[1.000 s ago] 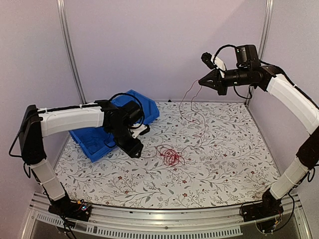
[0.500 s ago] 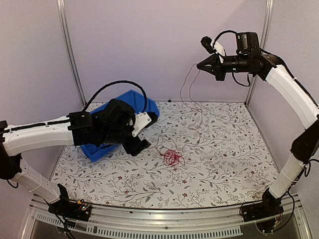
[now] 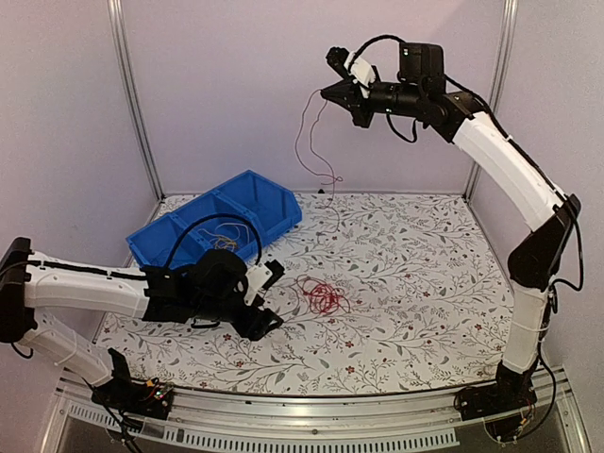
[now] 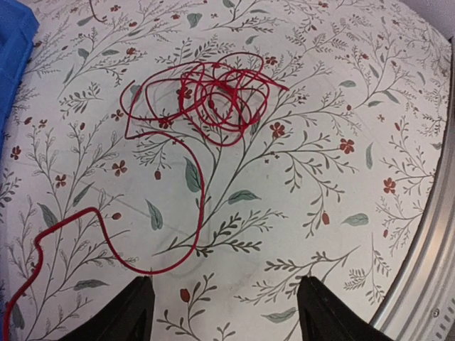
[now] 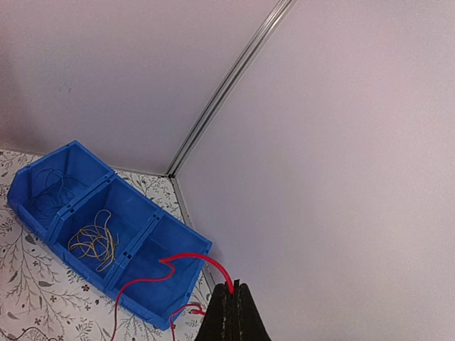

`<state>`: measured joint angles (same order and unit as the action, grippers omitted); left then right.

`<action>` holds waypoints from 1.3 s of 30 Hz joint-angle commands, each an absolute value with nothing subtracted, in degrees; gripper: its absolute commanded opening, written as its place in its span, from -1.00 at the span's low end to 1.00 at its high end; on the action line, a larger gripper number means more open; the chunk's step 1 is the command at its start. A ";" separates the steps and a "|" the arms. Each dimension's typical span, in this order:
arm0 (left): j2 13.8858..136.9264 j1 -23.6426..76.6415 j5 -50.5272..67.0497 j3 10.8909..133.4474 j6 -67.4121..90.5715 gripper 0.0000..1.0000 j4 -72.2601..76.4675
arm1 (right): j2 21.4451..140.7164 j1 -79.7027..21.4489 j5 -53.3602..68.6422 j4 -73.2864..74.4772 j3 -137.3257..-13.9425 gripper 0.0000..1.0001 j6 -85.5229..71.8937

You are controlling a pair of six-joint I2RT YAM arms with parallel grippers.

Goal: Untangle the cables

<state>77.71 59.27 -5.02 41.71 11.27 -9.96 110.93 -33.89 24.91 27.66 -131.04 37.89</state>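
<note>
From above, my left claw (image 3: 272,295) gaped wide by the counter's (image 3: 425,283) near edge, the red tangle (image 3: 323,295) just beside it. My right claw (image 3: 327,92) hung high over the far edge.

Left wrist: the tangle lay ahead of my spread fingers (image 4: 135,309).

Right wrist: my claw pinched a red strand (image 5: 192,256), the blue bin (image 5: 153,302) beyond.

Fixed camera looks down from the near side, the blue plastic three-compartment bin (image 3: 278,208) at rear left. Left wrist camera sits close above the tangled red wire (image 4: 213,99) right of the bin, a patch the fixed view shares. Right wrist camera overlooks the bin from high above.
</note>
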 commanded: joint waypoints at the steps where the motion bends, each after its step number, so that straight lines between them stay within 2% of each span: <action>1: 77.08 60.55 -0.50 38.84 17.44 0.40 0.71 | 116.42 -35.66 18.08 15.10 -137.23 -1.00 39.16; 8: 82.37 63.06 2.02 38.27 17.62 0.39 3.73 | 125.18 -38.14 13.92 -4.70 -140.97 -1.00 44.42; 14: 86.31 65.42 3.46 38.37 18.49 0.39 6.65 | 135.49 -39.63 17.60 -23.30 -145.34 -1.00 50.20; 20: 88.39 68.59 2.97 39.26 19.27 0.38 7.21 | 147.35 -39.40 19.43 -30.99 -147.89 -0.96 53.47; 22: 89.03 69.30 3.02 39.42 19.79 0.38 7.21 | 148.77 -39.38 19.62 -30.59 -146.48 -0.76 52.23; 25: 90.11 70.12 3.54 40.20 19.86 0.38 7.01 | 149.44 -39.69 20.10 -25.26 -144.80 -0.29 52.93; 31: 92.96 70.77 3.49 43.60 18.43 0.38 4.67 | 143.03 -39.59 15.02 -19.81 -131.85 0.13 54.43; 33: 93.78 70.86 3.75 44.55 18.08 0.38 4.40 | 139.15 -39.07 14.30 -14.93 -128.79 0.39 54.38; 36: 95.14 70.92 4.75 45.70 17.55 0.38 4.46 | 137.07 -38.85 13.07 0.37 -131.39 0.61 55.78; 39: 96.78 71.00 5.87 46.97 16.66 0.38 4.33 | 138.09 -39.11 9.40 10.90 -133.84 0.65 57.24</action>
